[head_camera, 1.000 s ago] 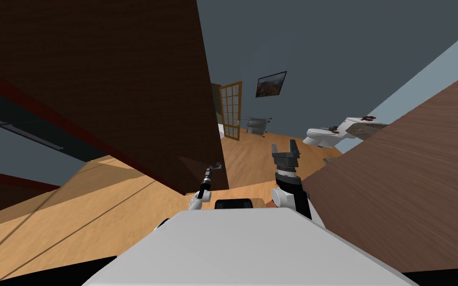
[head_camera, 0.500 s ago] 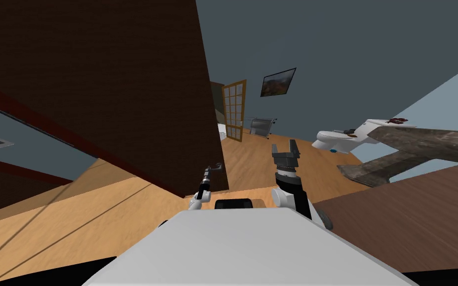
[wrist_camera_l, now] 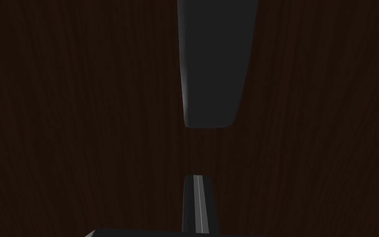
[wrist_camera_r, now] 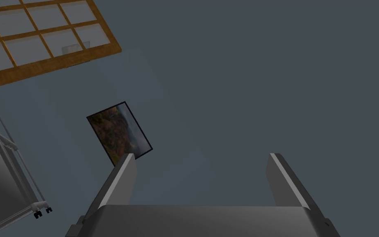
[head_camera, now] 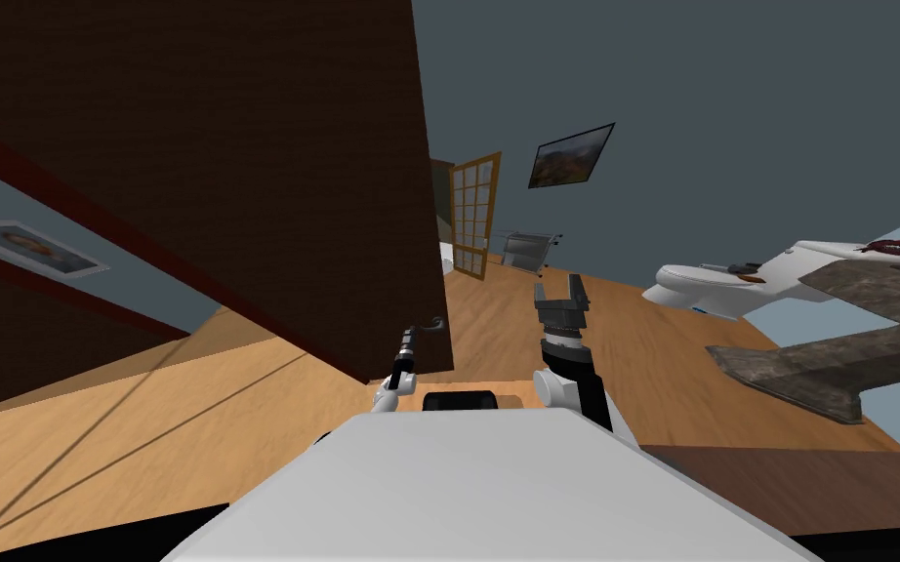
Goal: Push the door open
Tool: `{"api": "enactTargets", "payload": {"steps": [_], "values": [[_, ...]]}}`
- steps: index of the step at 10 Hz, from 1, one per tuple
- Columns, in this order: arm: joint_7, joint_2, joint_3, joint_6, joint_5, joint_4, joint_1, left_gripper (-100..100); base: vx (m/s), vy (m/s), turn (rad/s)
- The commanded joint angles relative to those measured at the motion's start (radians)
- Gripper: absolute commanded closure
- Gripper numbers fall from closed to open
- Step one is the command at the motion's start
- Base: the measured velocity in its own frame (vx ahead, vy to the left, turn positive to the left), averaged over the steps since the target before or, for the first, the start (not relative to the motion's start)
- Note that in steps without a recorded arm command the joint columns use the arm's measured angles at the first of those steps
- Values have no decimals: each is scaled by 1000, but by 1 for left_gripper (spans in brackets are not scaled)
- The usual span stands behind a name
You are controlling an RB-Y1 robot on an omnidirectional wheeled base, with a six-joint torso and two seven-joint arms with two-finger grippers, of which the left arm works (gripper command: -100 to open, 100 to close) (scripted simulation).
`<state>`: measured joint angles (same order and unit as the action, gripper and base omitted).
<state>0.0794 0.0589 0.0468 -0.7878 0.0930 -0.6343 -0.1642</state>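
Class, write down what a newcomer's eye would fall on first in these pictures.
The huge dark brown door looms at the left, with the shut left gripper close to it by its handle. To the right, the right gripper stands open in air, and a white piece of furniture sits beyond.

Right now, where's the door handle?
In the head view, just left of centre, the grey door handle sits on the dark brown door near its free edge, just beyond the tip of the left gripper.
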Motion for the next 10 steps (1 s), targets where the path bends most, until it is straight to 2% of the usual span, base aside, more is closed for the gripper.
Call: {"api": "enactTargets", "payload": {"steps": [1, 2, 3, 4, 5, 6, 7, 10], "values": [[6, 1, -29, -6, 15, 15, -9, -100, -82, 94, 88], [12, -2, -51, -10, 26, 25, -15, -100, -78, 89, 134], [12, -2, -51, -10, 26, 25, -15, -100, -45, 57, 68], [21, -8, -81, -16, 42, 38, -23, -100, -44, 42, 171], [21, -8, -81, -16, 42, 38, -23, -100, -38, 24, 77], [30, -19, -113, -22, 59, 52, -32, -100, -59, 21, 177], [33, -22, -121, -23, 63, 55, -34, -100, -61, 10, 103], [48, -50, -173, -34, 91, 79, -49, -100, -75, -5, 119]]}}
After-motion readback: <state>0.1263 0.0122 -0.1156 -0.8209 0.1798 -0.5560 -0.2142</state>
